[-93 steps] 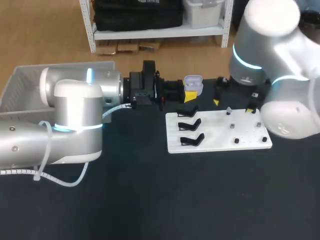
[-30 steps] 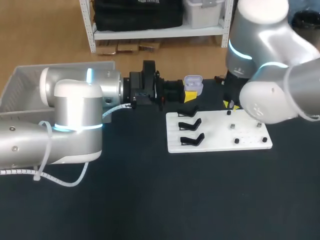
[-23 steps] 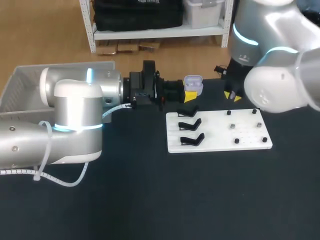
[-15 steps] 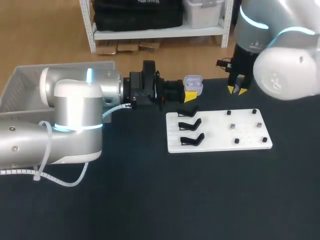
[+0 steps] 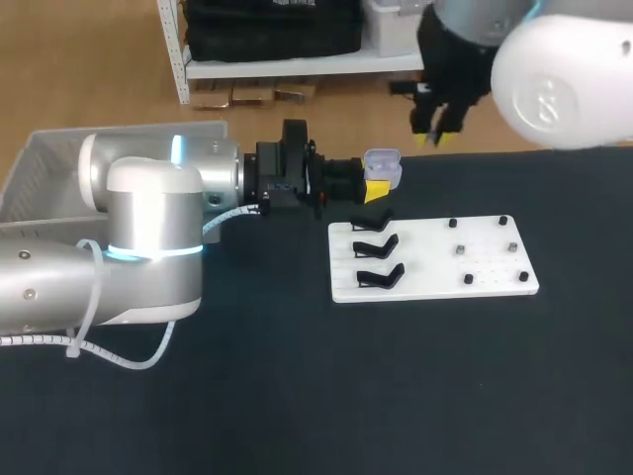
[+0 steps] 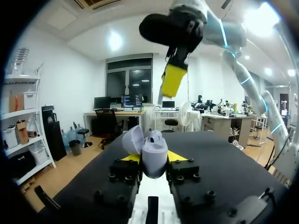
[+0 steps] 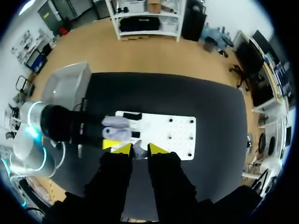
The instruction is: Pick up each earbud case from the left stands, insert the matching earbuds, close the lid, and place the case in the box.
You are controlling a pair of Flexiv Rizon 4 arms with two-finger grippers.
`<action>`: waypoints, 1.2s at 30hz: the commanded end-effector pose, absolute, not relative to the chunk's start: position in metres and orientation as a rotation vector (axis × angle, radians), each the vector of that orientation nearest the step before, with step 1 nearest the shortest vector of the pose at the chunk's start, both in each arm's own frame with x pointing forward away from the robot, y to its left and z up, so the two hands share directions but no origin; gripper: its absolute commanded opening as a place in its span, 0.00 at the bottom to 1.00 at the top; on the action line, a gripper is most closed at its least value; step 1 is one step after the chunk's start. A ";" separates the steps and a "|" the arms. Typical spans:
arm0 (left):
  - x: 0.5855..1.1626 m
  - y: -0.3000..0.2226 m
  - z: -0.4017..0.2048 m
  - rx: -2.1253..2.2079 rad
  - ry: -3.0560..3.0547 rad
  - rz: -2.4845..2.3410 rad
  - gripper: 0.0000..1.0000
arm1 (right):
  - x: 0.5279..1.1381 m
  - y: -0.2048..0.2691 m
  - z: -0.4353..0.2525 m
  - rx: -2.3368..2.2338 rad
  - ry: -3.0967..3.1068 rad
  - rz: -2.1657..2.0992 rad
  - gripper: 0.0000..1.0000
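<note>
A lavender earbud case (image 5: 384, 165) with its lid up is held out over the table's far edge, my left gripper (image 5: 378, 180) shut on it. In the left wrist view the case (image 6: 156, 148) sits between the yellow tips, and the lid (image 6: 133, 140) leans back. My right gripper (image 5: 432, 136) hangs high, up and to the right of the case, shut on a small pale earbud (image 7: 138, 152). In the left wrist view its yellow tips (image 6: 174, 80) hang above the open case. The grey box (image 5: 54, 163) stands at the far left.
A white board (image 5: 435, 259) lies on the black table, with three empty black stands (image 5: 376, 247) on its left side and several small pegs (image 5: 461, 250) on its right. My left arm (image 5: 148, 228) stretches across the left half of the table.
My right arm has risen from the board's far right corner and swung left, ending high beside the open case. The left arm and the case have stayed still.
</note>
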State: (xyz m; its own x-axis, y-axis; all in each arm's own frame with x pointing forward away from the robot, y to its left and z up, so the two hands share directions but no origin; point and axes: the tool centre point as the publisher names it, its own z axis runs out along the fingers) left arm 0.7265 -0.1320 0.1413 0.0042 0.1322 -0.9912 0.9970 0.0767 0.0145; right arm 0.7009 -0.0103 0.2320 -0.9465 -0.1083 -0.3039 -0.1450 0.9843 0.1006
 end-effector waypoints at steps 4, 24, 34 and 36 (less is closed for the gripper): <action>0.725 -0.132 0.140 1.244 1.328 -1.074 0.00 | 0.697 0.019 0.242 -0.273 2.825 0.181 0.00; 0.725 -0.132 0.140 1.244 1.328 -1.074 0.00 | 0.707 0.050 0.204 -0.425 2.810 0.124 0.00; 0.725 -0.132 0.140 1.244 1.328 -1.074 0.00 | 0.711 0.048 0.196 -0.429 2.827 0.124 0.00; 0.725 -0.132 0.140 1.244 1.328 -1.074 0.00 | 0.712 0.047 0.195 -0.431 2.829 0.123 0.00</action>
